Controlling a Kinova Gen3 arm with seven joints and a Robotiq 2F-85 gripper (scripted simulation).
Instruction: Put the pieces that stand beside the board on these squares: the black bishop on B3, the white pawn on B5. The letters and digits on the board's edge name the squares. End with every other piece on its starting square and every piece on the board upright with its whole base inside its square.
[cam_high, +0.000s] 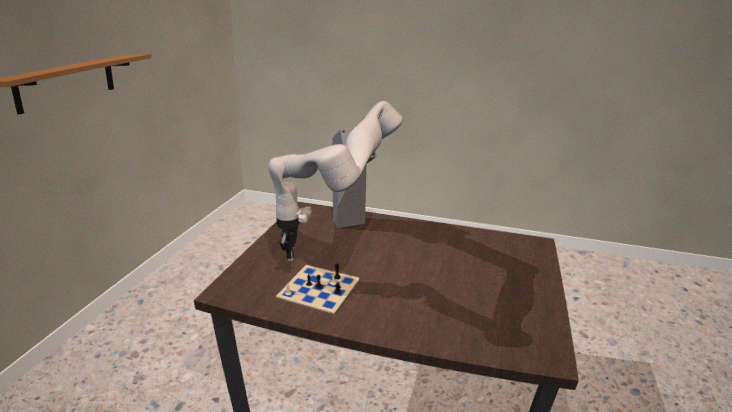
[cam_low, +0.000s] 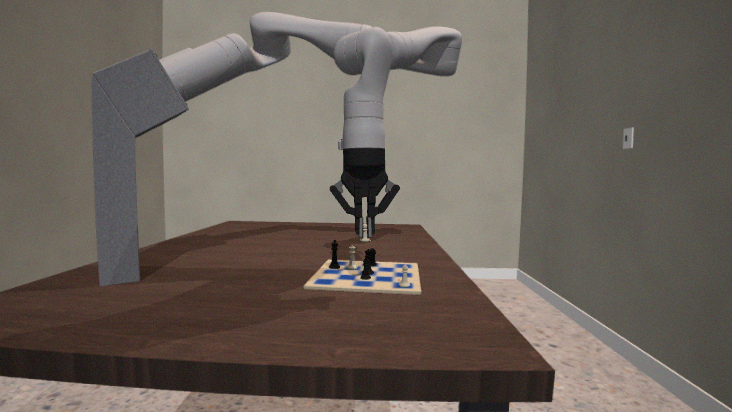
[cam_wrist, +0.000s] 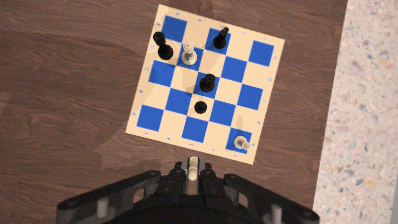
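One piece is in my claw right now: the gripper (cam_low: 364, 232) is pinching the white pawn (cam_low: 364, 231) between its fingertips, lifted off the table (cam_high: 435, 286) and hanging beside the board (cam_wrist: 210, 80), on the side toward the worktop's near edge in the exterior view. From the wrist view the pale pawn head sits between the pads, with the board just ahead of it.

I judge this to be the carry step for the pawn, with B5 as the goal. The edge markings are too small for me to read, so I cannot yet say which square that is. A small black piece (cam_wrist: 200, 107) stands near the board's middle; it may be the bishop, but I cannot confirm it. My next move needs a level approach over the standing pieces, then a straight descent so the base lands wholly inside one square.

Dark wood grain covers the worktop, which stands on a speckled floor between plain grey-green walls.
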